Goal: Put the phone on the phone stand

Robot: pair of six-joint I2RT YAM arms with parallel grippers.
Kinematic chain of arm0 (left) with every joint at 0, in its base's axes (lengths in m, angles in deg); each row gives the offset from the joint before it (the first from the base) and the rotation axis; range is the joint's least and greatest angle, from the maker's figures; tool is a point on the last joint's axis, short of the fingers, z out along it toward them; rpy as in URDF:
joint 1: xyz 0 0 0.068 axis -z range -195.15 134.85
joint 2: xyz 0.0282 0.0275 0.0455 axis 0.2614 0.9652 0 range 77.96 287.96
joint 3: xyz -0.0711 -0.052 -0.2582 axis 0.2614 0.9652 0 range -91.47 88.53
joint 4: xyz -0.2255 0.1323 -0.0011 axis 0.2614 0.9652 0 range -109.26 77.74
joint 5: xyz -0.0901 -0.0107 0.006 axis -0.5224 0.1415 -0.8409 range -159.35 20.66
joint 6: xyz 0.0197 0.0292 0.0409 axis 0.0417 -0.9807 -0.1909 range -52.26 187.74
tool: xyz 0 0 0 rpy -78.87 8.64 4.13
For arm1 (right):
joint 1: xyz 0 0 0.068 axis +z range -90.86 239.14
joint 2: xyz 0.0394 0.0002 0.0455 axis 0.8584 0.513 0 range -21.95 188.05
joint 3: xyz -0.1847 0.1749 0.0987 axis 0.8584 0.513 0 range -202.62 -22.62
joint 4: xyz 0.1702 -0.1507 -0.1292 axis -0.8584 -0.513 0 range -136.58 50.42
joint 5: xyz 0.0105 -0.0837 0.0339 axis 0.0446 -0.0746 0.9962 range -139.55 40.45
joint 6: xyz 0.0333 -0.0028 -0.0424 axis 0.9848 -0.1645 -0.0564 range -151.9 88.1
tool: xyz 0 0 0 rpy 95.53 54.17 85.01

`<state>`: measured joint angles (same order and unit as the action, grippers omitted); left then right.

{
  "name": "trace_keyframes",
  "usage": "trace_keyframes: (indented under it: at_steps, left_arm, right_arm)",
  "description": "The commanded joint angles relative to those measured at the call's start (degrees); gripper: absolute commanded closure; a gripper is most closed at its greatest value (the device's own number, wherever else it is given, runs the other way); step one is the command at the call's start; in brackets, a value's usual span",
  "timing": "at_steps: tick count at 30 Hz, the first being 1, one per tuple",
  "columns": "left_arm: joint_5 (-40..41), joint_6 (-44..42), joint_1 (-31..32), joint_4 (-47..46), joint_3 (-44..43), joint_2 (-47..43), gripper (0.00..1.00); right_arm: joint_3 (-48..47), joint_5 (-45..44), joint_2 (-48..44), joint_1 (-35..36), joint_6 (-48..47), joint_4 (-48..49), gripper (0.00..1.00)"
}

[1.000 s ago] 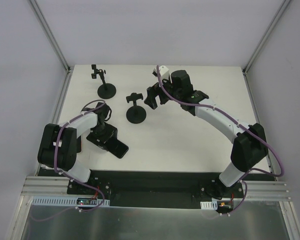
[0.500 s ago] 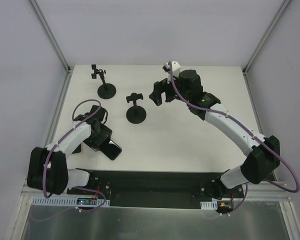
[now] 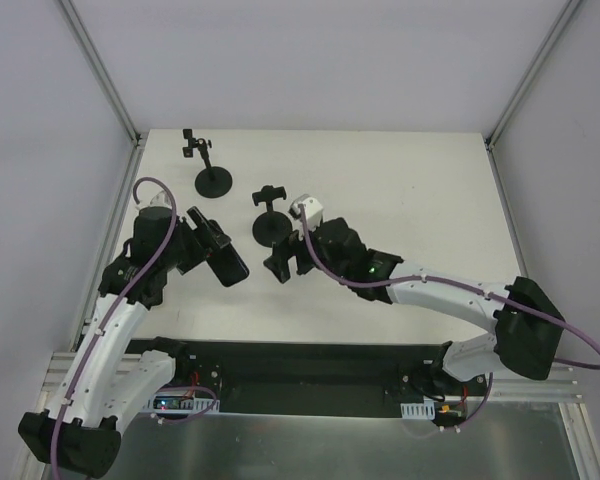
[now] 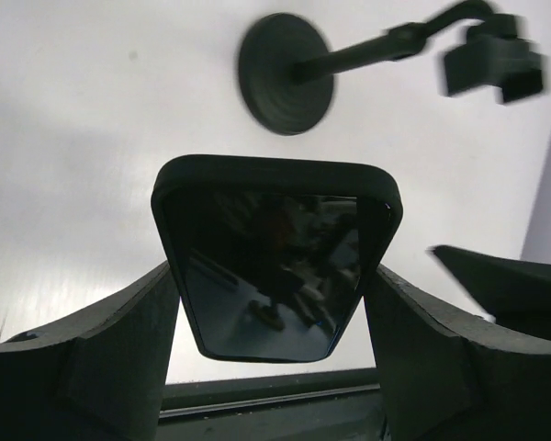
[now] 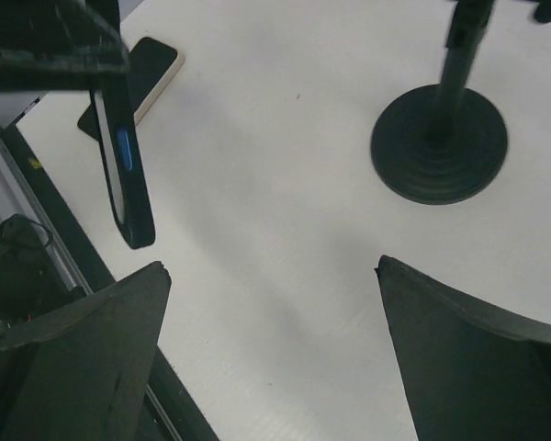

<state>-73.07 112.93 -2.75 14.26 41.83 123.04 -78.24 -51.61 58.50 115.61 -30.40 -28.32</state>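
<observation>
My left gripper (image 3: 208, 248) is shut on a black phone (image 3: 223, 257) and holds it tilted in the air above the table's left side. In the left wrist view the phone (image 4: 274, 266) sits screen-up between my fingers (image 4: 101, 349), with a black stand's base (image 4: 285, 60) and clamp (image 4: 491, 60) beyond it. The nearer phone stand (image 3: 271, 216) is right of the phone. My right gripper (image 3: 283, 262) is open and empty, just in front of that stand. In the right wrist view the phone (image 5: 124, 175) shows edge-on, left of the stand's base (image 5: 439, 142).
A second black stand (image 3: 206, 166) is at the back left. A flat dark slab with a tan edge (image 5: 140, 75) lies on the table left of the held phone. Grey walls and metal posts (image 3: 105, 75) enclose the white table (image 3: 400, 200).
My left arm has lifted the phone off the table and tilted it. My right arm has come from behind the nearer stand down to its front.
</observation>
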Motion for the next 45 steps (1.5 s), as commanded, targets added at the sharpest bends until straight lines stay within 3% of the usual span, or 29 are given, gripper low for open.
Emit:
trace_keyframes:
  at_steps: [1, 6, 10, 18, 24, 31, 34, 35, 36, 37, 38, 39, 40, 41, 42, 43, 45]
  left_arm:
    - [-9.5, -10.1, 0.4, -8.4, -8.1, 0.7, 1.0]
    - [-13.7, -13.7, 0.3, -10.4, -11.1, 4.8, 1.0]
    - [-16.0, -17.0, 0.4, -14.3, -9.5, 6.3, 1.0]
    - [-17.4, -18.7, 0.3, -21.0, -4.4, 6.5, 1.0]
    - [-20.4, -18.9, 0.3, -21.2, -3.7, 6.9, 1.0]
    - [-21.2, -19.3, 0.3, -22.1, -1.9, 5.0, 1.0]
    - [-24.7, -20.5, 0.3, -23.6, -1.2, 4.1, 1.0]
    - [-25.9, -20.9, 0.3, -24.1, -1.0, 3.8, 1.0]
    - [-27.6, -21.2, 0.3, -25.0, -1.0, 3.4, 1.0]
    - [-29.4, -21.9, -0.2, -25.3, -0.9, 3.2, 0.98]
    - [-31.2, -22.5, -0.5, -25.8, -0.8, 3.1, 0.9]
    - [-35.2, -22.9, -0.9, -26.7, -0.7, 3.1, 0.81]
    - [-36.8, -23.2, -1.2, -27.5, -0.2, 2.8, 0.62]
    - [-38.1, -23.1, -1.9, -28.5, 0.3, 2.6, 0.54]
    - [-39.9, -22.9, -2.2, -30.7, 0.7, 2.6, 0.37]
    - [-42.5, -22.2, -2.6, -32.0, 1.6, 2.0, 0.3]
    - [-45.9, -20.9, -3.1, -35.1, 2.5, 1.7, 0.26]
  right_arm:
    - [2.4, -6.1, 0.6, 4.4, 1.1, 15.5, 0.02]
    - [1.2, -5.6, 5.1, 6.5, -1.1, 19.0, 0.02]
    - [1.9, -7.0, 7.5, 6.5, -1.1, 19.3, 0.03]
    - [3.1, -0.6, 9.5, 6.6, -2.4, 24.2, 0.01]
    - [-0.8, -0.4, 11.7, 6.5, -1.6, 25.3, 0.1]
    - [-6.3, 5.9, 16.7, 6.6, 2.7, 25.0, 0.39]
    - [-6.4, 7.3, 17.4, 6.6, 4.2, 26.4, 0.6]
    - [-6.3, 7.8, 17.3, 6.6, 4.3, 26.7, 0.75]
    - [-5.6, 8.4, 17.0, 6.7, 4.9, 27.5, 0.83]
    - [-5.0, 8.6, 16.9, 6.6, 5.2, 28.3, 0.9]
    - [-4.2, 8.8, 16.3, 6.6, 5.2, 29.1, 0.99]
    - [-3.4, 9.4, 15.9, 6.6, 5.3, 30.8, 0.99]
    - [-1.4, 10.0, 15.3, 6.6, 4.7, 31.8, 0.99]
    - [-0.4, 10.7, 13.8, 6.6, 4.0, 32.8, 0.99]
    - [0.8, 12.3, 12.7, 6.6, 3.3, 34.9, 0.99]
    - [3.6, 13.2, 11.6, 6.5, 1.9, 35.9, 0.99]
    - [6.4, 16.8, 8.0, 5.2, 1.3, 38.6, 0.99]
